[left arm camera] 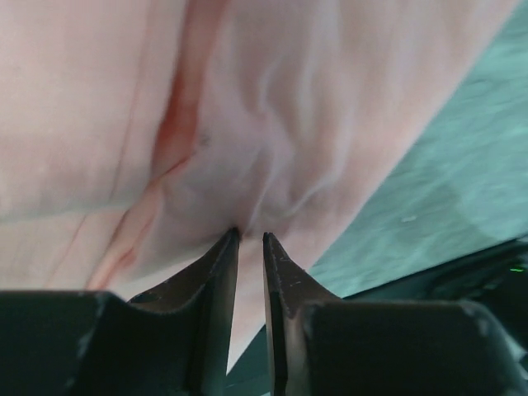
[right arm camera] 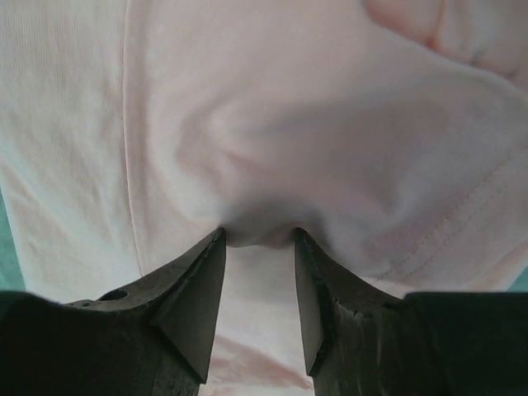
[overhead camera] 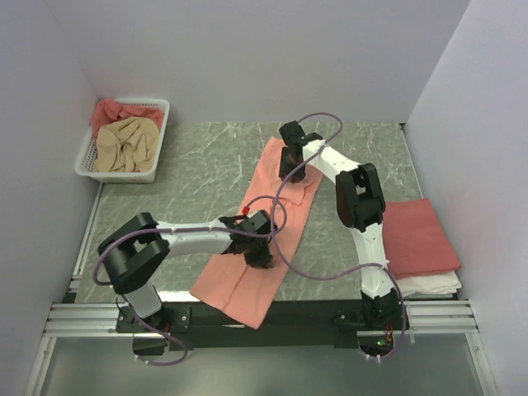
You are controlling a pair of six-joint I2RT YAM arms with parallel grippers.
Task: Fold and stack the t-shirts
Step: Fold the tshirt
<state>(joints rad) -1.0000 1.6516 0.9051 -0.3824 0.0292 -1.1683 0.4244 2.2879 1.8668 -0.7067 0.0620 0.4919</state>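
A salmon-pink t-shirt (overhead camera: 239, 289) lies stretched diagonally across the middle of the green table, its near end hanging over the front edge. My left gripper (overhead camera: 257, 252) presses down on its lower half. In the left wrist view the narrow jaws (left arm camera: 250, 237) pinch a pucker of the pink cloth (left arm camera: 330, 99). My right gripper (overhead camera: 293, 165) sits on the shirt's far end. In the right wrist view a bulging fold of the cloth (right arm camera: 289, 107) is caught between the gripper's (right arm camera: 258, 235) fingertips. A darker rose-red t-shirt (overhead camera: 417, 235) lies folded at the right.
The rose-red shirt rests on a folded white stack (overhead camera: 429, 285) by the right arm's base. A white lattice basket (overhead camera: 162, 136) at the back left holds a crumpled beige shirt (overhead camera: 124, 144) and a rose one (overhead camera: 115, 109). Walls close in the table.
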